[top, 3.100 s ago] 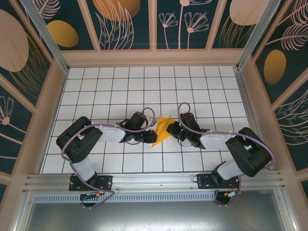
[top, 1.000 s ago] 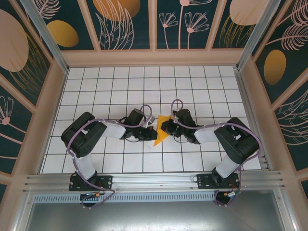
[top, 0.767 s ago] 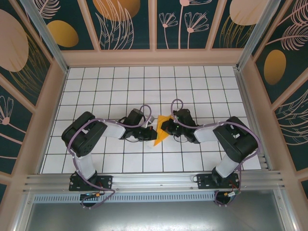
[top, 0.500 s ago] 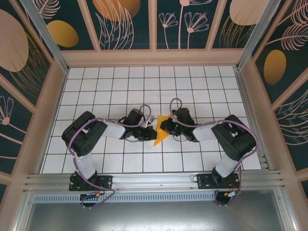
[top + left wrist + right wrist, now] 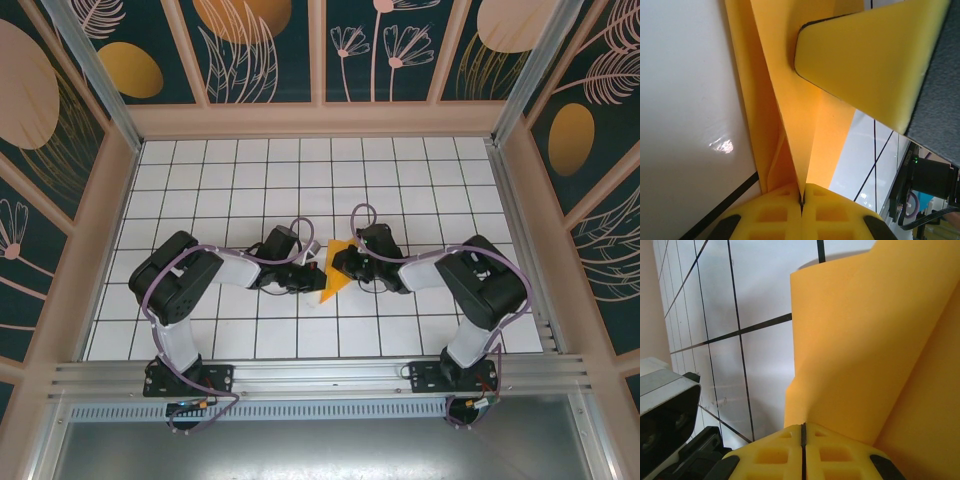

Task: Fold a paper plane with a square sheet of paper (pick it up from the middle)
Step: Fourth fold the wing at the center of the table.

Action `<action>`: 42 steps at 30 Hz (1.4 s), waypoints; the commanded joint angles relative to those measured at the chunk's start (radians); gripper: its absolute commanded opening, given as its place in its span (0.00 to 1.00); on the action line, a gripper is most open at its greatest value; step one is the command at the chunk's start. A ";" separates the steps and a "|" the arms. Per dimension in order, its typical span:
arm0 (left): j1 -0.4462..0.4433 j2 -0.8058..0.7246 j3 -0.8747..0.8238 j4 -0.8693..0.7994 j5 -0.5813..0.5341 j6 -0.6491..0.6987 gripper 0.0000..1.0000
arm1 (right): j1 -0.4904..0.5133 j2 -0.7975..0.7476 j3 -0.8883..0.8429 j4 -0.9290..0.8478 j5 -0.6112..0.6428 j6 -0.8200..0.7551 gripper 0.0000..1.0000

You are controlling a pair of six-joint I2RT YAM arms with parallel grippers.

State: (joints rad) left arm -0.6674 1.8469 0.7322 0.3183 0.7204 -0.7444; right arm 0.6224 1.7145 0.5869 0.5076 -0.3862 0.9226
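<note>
We work over the white tiled table, where the left arm and the right arm both reach inward until their wrists almost meet at the middle. Between them sits the square sheet of paper, already folded down to a narrow orange wedge with its point toward the near edge. We cannot tell whether it rests on the tiles or is held just above them.

The left gripper has its fingers pressed together, and a folded edge of the sheet runs straight into the seam between them, so we read it as clamped on the paper. The right gripper also has its fingers together, with orange paper rising directly in front of them. We cannot tell whether any layer is pinched there. From the left wrist, the right gripper's pad lies across the upper layers, which looks to us more like pressing than gripping.

We judge the step in hand to be setting a crease on one of the later folds, with the plane partly formed. To do it well, we would:
- let the left gripper act as the anchor, holding the spine without pulling
- run the right pad flat along the fold line, from the held end outward, so the layers do not skew
- use light, even pressure, since thin paper buckles or slips if the two grippers tug against each other
- check that the edges line up before pressing the crease hard
</note>
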 commanded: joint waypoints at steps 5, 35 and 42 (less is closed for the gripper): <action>0.003 0.035 0.006 -0.057 -0.031 0.028 0.08 | -0.009 0.046 0.021 -0.030 0.017 -0.011 0.10; 0.003 -0.079 -0.007 -0.109 -0.040 0.045 0.15 | 0.000 0.065 0.022 -0.090 0.046 -0.020 0.10; 0.003 -0.057 -0.028 -0.110 -0.041 0.046 0.09 | 0.000 0.066 0.022 -0.098 0.048 -0.024 0.10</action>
State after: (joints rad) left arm -0.6678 1.7779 0.7216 0.2214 0.6716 -0.7109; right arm 0.6224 1.7439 0.6064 0.4896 -0.3836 0.9226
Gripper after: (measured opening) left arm 0.094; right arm 0.103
